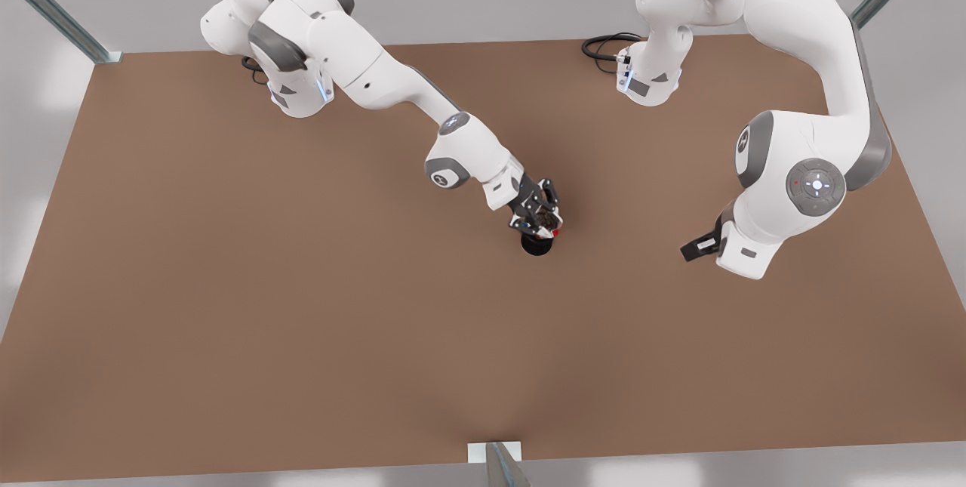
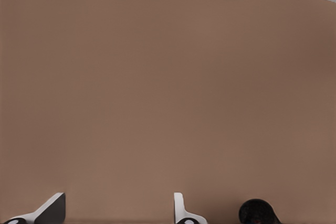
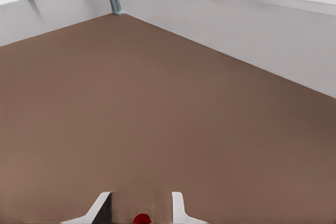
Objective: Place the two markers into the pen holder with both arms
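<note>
Two arms reach over the brown bench (image 1: 226, 283). The right gripper (image 1: 545, 224) hangs from a long, down-sloping forearm, and its jaws are spread around the red marker (image 3: 142, 219) without clearly touching it. The pen holder (image 1: 536, 245) stands directly beneath those jaws. The left gripper (image 2: 118, 195) waits under a folded elbow, well apart from the holder, with its jaws spread wide over bare bench.

- A simulated robot test cell, not a home.
- Bare flat brown desk (image 1: 226, 283) carrying two large white jointed robot arms (image 1: 362, 72).
- Grey metal frame posts (image 1: 53, 11) and plain grey floor (image 3: 252, 30) surround it.
</note>
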